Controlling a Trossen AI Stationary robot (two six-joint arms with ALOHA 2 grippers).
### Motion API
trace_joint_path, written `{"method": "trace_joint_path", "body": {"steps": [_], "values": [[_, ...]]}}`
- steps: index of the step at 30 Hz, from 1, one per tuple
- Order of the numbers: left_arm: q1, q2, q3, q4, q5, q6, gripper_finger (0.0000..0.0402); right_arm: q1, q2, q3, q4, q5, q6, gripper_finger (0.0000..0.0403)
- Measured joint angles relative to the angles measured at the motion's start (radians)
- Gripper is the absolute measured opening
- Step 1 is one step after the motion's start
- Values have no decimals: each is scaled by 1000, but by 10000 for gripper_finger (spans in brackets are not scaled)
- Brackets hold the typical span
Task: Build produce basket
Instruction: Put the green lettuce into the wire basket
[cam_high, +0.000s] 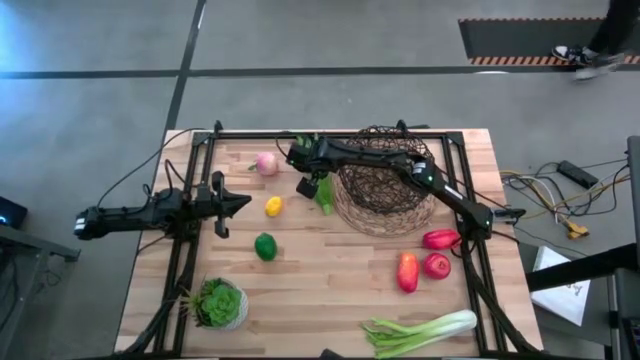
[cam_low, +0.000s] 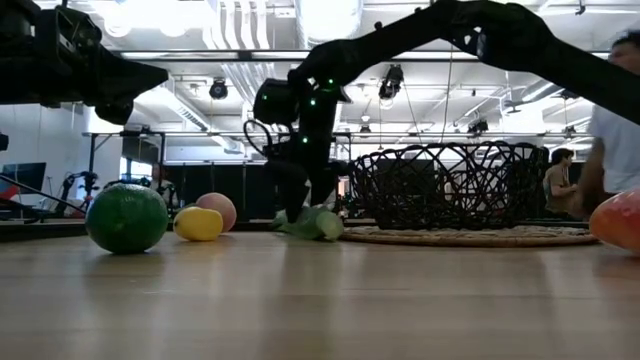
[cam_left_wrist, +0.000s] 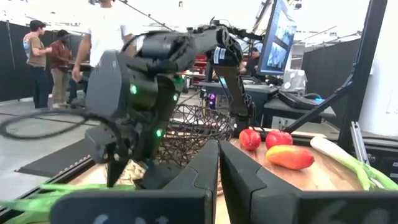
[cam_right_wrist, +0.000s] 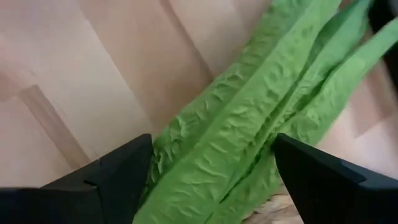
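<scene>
From above, the right gripper (cam_high: 318, 186) is down over the leafy green piece (cam_high: 325, 197), which lies on the surface just beside the basket (cam_high: 385, 195), on its left. The left gripper (cam_high: 240, 203) waits at the left side near the lemon (cam_high: 273, 206), with the lime (cam_high: 265, 246) and pink onion (cam_high: 267, 163) close by. Red and orange pieces (cam_high: 425, 260) and a celery stalk (cam_high: 420, 332) sit on the right and near side, and a potted plant (cam_high: 219, 303) fills the near left corner. Plenty of open wood in the middle, so room to move isn't the issue; the basket rim is the edge to clear.

At surface level, the leaf (cam_low: 310, 224) lies flat on the wood and the basket wall (cam_low: 450, 185) stands a good bit taller than it, so I'd guess a proper lift is needed before swinging over.

Left wrist view: its jaws look nearly together and hold nothing.

Right wrist view is the good one: jaws are apart, one on each side of the crinkled leaf (cam_right_wrist: 249, 137), not clamped yet. It looks like light, soft plastic, probably floppy at the ends, so pinching across the ribbed middle seems the safest bet.
</scene>
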Motion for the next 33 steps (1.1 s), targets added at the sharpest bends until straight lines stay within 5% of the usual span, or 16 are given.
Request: {"method": "trace_joint_path", "body": {"steps": [9,22,28,33], "values": [[0,7,0,0,0,0,0,10,33,-16,27,-33,-71,269],[0,7,0,-2,0,0,0,75,-44,-26,28,-71,-184,44],[0,5,0,-1,0,0,0,117,-236,-42,54,-66,-295,30],[0,5,0,-2,0,0,0,151,-452,-183,91,-66,-359,36]]}}
